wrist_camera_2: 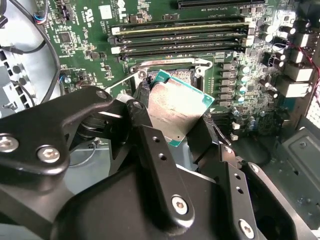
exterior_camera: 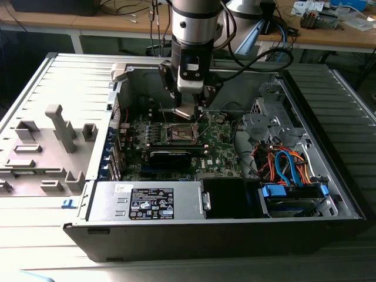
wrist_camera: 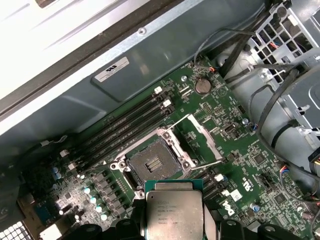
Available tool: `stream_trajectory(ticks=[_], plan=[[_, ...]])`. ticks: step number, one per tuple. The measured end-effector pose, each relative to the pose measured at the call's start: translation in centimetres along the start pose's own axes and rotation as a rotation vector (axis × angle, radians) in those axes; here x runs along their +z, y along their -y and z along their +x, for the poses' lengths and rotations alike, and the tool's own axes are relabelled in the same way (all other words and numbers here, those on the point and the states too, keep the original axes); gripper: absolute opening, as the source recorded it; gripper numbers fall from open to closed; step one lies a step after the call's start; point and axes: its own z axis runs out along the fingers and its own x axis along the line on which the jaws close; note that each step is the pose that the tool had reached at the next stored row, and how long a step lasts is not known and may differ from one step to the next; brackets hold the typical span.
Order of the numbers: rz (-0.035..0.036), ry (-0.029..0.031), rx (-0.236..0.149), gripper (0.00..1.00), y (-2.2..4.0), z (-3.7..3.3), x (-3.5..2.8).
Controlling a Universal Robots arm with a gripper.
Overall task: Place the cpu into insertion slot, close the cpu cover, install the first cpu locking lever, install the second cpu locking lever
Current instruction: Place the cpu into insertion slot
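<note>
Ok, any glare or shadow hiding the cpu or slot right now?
Second wrist view: a dull sheen on the cpu, edges readable. First wrist view: the outer panel is blown out, the slot evenly lit. Exterior view: the case is dim inside around the gripper and slot.

Silver-grey cylindrical arm [exterior_camera: 191, 23] with black cables [exterior_camera: 230, 32], ending in black linked jaws studded with silver screws [wrist_camera_2: 47, 154].

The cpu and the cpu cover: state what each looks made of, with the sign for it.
The cpu: silvery-grey metal top with a dull brushed sheen, on a green board-like base showing at its edges. The cpu cover: thin bare sheet metal, probably steel, by its bright silvery edges.
</note>
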Motion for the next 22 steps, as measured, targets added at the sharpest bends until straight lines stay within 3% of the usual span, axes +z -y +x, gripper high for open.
stream_trajectory(ticks=[22], plan=[[-0.0009,0.0027,0.105,0.55,0.00,0.00,0.05]])
